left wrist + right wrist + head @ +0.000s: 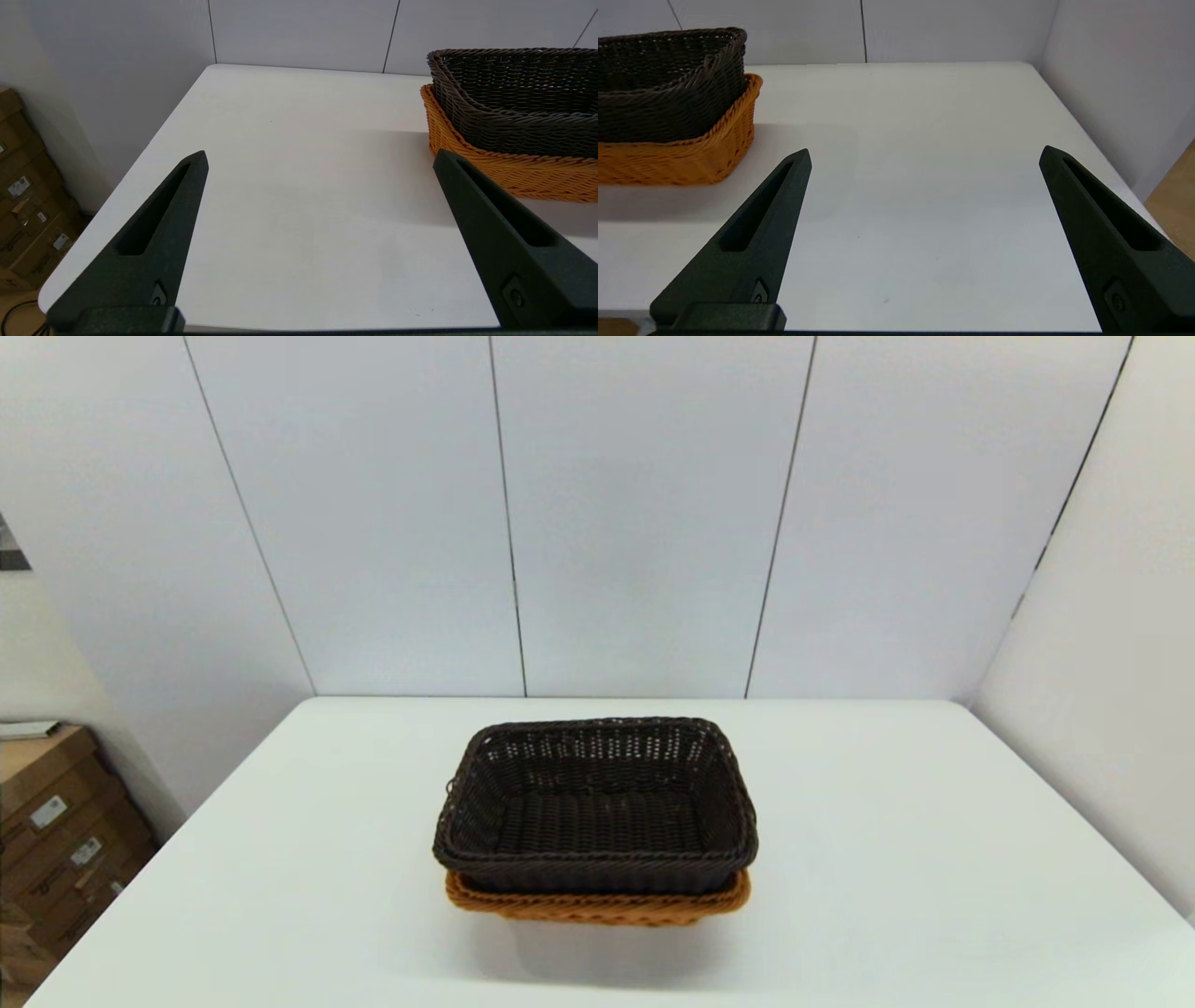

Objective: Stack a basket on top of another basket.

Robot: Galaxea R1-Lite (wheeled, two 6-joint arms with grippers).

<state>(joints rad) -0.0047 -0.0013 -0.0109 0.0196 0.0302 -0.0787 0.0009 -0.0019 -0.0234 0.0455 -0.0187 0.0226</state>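
The worktop (934, 859) carried the orange basket (597, 905) at centre, with the dark basket (597, 803) nested squarely inside it. The left tool (320, 158) and right tool (924, 156) stood spread wide, empty, well clear at the near edge; judged complete, the best course was to leave the stack undisturbed.

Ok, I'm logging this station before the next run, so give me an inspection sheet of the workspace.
Surface: white table, bare around the baskets.
Job's things: dark basket nested upright in the orange basket, mid-table.
Clutter: nothing seen.
Grippers: left gripper open, clear of the baskets on their left; right gripper open, clear on their right.
Cables: one by the floor.
Surroundings: white wall panels; cardboard boxes left of the table.
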